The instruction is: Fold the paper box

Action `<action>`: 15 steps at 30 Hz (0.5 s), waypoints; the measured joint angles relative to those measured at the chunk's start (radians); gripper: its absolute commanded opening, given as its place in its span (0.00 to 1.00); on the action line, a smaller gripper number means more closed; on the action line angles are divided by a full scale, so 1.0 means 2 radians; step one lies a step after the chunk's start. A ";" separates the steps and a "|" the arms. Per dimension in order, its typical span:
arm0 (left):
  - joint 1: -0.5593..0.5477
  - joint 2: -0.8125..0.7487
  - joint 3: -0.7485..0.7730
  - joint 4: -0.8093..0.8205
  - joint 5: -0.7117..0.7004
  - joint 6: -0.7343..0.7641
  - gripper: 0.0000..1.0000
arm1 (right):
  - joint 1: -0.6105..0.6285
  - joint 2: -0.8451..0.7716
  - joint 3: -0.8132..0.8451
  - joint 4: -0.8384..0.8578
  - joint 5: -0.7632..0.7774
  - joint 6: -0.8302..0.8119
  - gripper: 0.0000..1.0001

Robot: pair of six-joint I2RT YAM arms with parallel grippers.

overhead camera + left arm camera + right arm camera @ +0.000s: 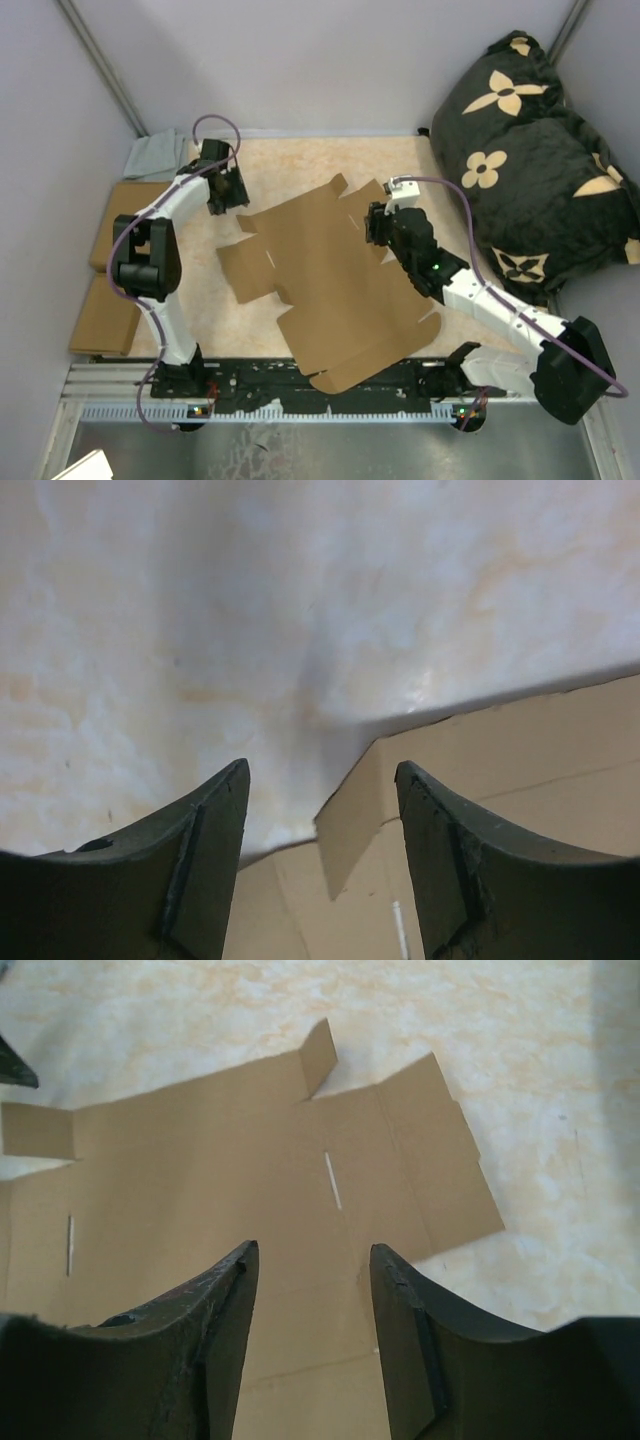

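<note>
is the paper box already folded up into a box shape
No, the top view shows the paper box spread out as a mostly flat blank on the table.

No legible text or markings anywhere

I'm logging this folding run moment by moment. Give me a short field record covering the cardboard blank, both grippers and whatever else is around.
paper box: unfolded, lying flat on the table
tab: one small one at the far edge stands up
left gripper: open, empty, by the blank's far left corner
right gripper: open, empty, over the blank's right side
left side: two cardboard boxes, grey cloth behind them
right side: black cushion with beige flowers
</note>
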 measured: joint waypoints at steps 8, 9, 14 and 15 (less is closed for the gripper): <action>0.006 0.006 -0.032 -0.039 0.055 -0.018 0.60 | 0.000 -0.014 0.000 -0.061 0.009 0.010 0.50; 0.006 0.006 -0.031 -0.039 0.064 -0.018 0.58 | 0.000 -0.014 0.000 -0.065 0.009 0.010 0.50; 0.006 0.021 -0.024 -0.040 0.110 -0.011 0.32 | 0.000 -0.015 0.000 -0.074 0.011 0.011 0.50; 0.006 0.025 -0.024 -0.040 0.115 -0.010 0.25 | 0.000 -0.016 0.000 -0.076 0.011 0.011 0.51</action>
